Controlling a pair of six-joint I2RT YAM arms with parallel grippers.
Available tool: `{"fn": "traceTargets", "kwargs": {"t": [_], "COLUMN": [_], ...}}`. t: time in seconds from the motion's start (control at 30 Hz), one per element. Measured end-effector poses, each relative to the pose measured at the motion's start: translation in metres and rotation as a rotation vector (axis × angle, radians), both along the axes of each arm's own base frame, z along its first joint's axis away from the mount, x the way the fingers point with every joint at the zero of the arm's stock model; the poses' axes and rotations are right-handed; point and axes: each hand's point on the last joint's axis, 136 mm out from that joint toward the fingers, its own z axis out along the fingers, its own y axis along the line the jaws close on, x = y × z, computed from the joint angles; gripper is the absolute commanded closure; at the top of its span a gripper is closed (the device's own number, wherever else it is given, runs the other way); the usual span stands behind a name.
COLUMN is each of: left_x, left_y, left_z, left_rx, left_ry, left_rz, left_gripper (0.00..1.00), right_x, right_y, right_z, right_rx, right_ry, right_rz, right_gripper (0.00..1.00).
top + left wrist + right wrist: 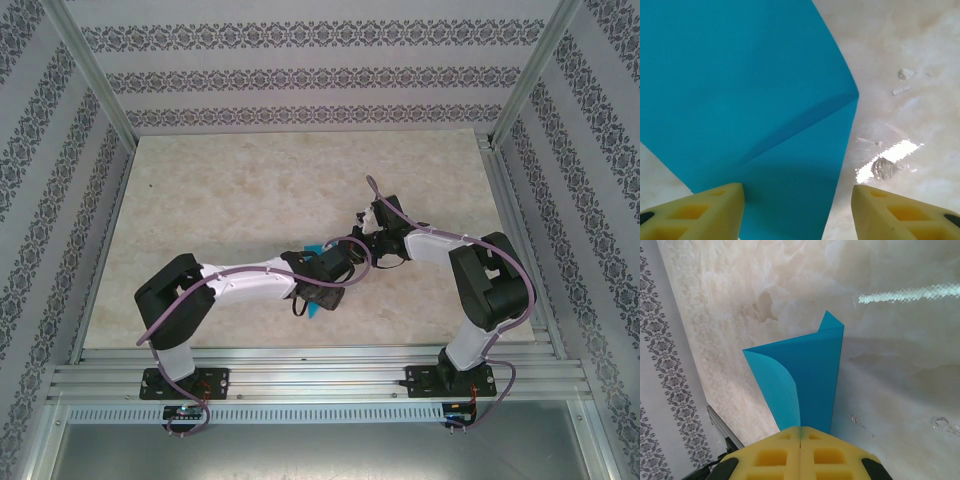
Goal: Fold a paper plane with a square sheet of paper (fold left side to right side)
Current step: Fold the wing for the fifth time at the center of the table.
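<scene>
Square sheet of paper (810, 375) sitting near the middle of the marble table (250, 180), cyan slivers peeking out from under the left wrist in the top view. Bent over on itself, one flap curling loose on the left side, a pointed corner poking up at the far end. Right gripper (800, 435) clamped tight, yellow fingers (772, 457) pressed together with no gap, pinching the near edge of the sheet. Left gripper (796, 190) parted about halfway, jaws well apart, hovering right over the blue, left fingertip above the paper, right fingertip above bare table just off the sheet's edge. Nothing gripped on that side; contact with the paper impossible to tell.
</scene>
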Motion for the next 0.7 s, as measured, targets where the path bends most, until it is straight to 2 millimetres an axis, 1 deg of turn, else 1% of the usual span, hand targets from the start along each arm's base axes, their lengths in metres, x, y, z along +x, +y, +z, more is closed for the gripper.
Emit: {"fn": "traceTargets", "kwargs": {"t": [0.27,0.33,0.4,0.5,0.63,0.7], "left_x": [-0.001,-0.003,-0.004,-0.004,-0.005,-0.005], "left_y": [0.012,0.013,0.010,0.008,0.006,0.003], "left_z": [-0.018,-0.023,-0.021,-0.019,-0.015,-0.011], "left_rx": [0.092,0.108,0.108,0.111,0.119,0.122], "left_ry": [-0.005,-0.002,-0.009,-0.019,-0.024,-0.031], "left_rz": [0.018,0.016,0.014,0.012,0.009,0.007], "left_gripper": [0.51,0.53,0.54,0.54,0.48,0.47], "right_x": [-0.002,-0.003,-0.003,-0.003,-0.004,-0.004], "right_y": [0.001,0.000,0.000,-0.002,-0.003,-0.004], "right_z": [-0.003,-0.004,-0.005,-0.007,-0.012,-0.015], "right_rx": [-0.009,-0.014,-0.018,-0.029,-0.042,-0.048], "right_ry": [0.011,0.016,0.019,0.022,0.033,0.038], "right_rz": [0.003,0.002,0.000,-0.005,-0.009,-0.011], "right_gripper": [1.00,1.00,1.00,1.00,1.00,1.00]}}
